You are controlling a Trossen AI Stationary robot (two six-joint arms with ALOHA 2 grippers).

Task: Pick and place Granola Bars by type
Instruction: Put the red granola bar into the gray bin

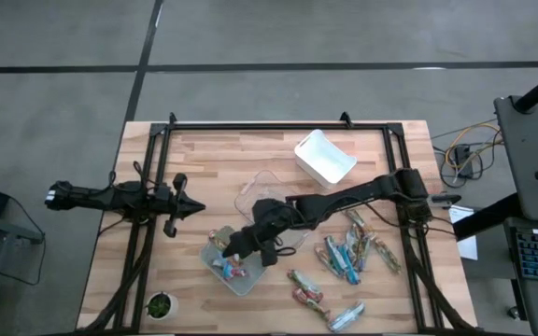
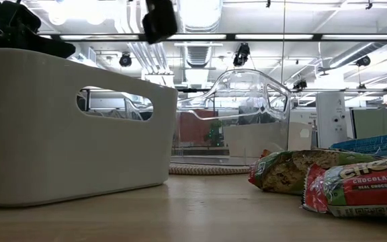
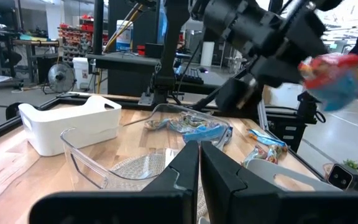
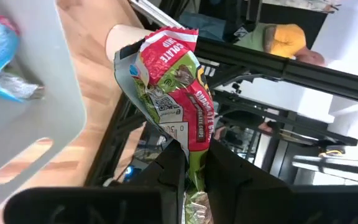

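Granola Bars (image 1: 348,257) lie loose on the bench (image 1: 204,159) beside the right arm, several wrappers overlapping so single bars are hard to separate from above. One red-and-green bar (image 4: 176,93) is pinched between the right gripper (image 4: 191,163) jaws, its lower end hidden between them, hanging over the grey bin (image 1: 236,271), which already holds a few bars. The left gripper (image 1: 192,207), jaws closed together on nothing, waits near the bench's left edge. A white bin (image 1: 325,156) and a clear bin (image 1: 255,191) stand farther back.
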